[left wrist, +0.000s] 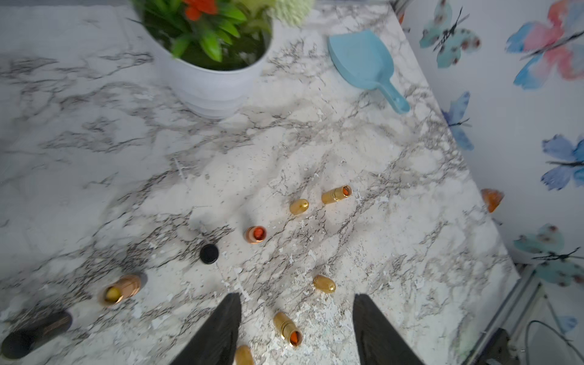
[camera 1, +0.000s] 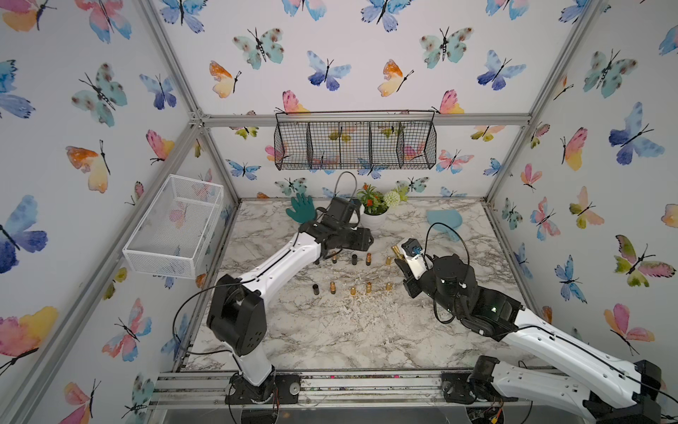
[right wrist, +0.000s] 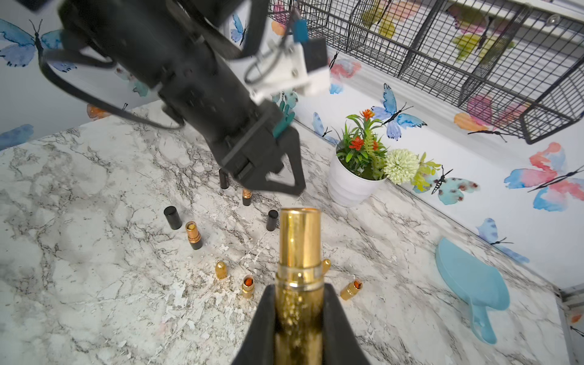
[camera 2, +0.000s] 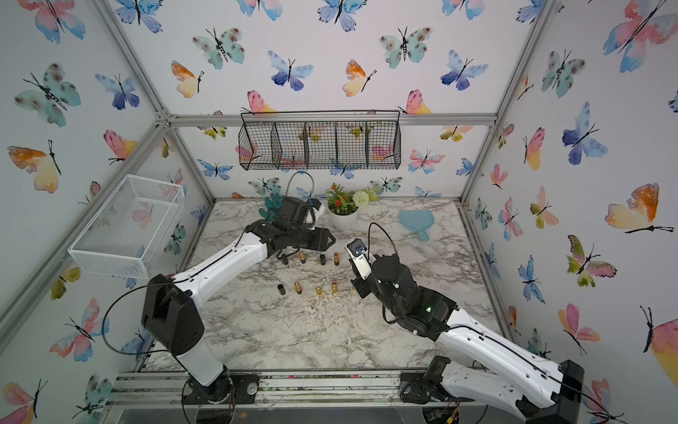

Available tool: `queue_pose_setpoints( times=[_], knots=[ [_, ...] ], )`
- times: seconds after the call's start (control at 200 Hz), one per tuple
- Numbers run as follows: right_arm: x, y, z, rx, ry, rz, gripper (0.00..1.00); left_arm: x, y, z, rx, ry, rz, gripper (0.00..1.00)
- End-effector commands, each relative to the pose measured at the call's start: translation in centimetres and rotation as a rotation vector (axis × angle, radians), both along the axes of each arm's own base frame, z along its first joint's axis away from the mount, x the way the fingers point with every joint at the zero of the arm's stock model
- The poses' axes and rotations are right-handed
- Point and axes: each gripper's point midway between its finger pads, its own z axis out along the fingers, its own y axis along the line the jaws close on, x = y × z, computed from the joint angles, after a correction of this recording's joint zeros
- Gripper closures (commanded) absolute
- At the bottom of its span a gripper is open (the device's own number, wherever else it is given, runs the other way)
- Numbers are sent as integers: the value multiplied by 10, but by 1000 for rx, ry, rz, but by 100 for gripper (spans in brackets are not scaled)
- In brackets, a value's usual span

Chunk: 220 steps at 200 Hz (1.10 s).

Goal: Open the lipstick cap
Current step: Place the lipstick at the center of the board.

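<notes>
Marble tabletop [camera 1: 330, 330] is crowding with upright tubes [left wrist: 287, 328] under your left claw [left wrist: 296, 297], which is hanging wide and empty. Your right claw [right wrist: 298, 287] is pinching the gold lipstick [right wrist: 298, 240] by its base. Dropping lower is risking toppling them.

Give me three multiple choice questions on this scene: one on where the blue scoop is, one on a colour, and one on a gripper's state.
1. The blue scoop lies: A on the marble table; B on the floor; C on a hook.
2. The lipstick tube in the right gripper is: A black; B gold; C pink.
3. The left gripper is: A shut on a cap; B shut on a tube; C open, holding nothing.

Answers: 1 A, it rests flat on the tabletop in both top views. 2 B, the right wrist view shows shiny gold metal. 3 C, the left wrist view shows its fingers apart with only table between them.
</notes>
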Motion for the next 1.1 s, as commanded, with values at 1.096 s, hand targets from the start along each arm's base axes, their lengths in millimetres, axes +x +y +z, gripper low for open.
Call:
queue_pose_setpoints(
  times=[1.096],
  knots=[
    [21, 94, -35, 18, 47, 217, 98, -88, 4, 52, -403, 119, -377, 41]
  ],
)
